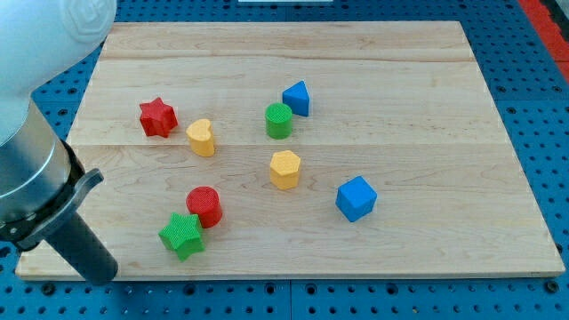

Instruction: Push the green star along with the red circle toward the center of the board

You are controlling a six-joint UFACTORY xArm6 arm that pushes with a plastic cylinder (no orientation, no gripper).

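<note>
The green star (182, 236) lies near the view's bottom left of the wooden board (400, 80). The red circle (204, 206) touches its upper right side. My rod comes down from the view's left, and my tip (102, 274) rests near the board's bottom left corner, to the left of and slightly below the green star, with a gap between them.
A red star (157, 117) and a yellow heart (202, 138) lie at the upper left. A green cylinder (278, 121) and a blue triangular block (297, 98) sit near the middle top. A yellow hexagon (285, 169) and a blue cube (356, 198) lie right of centre.
</note>
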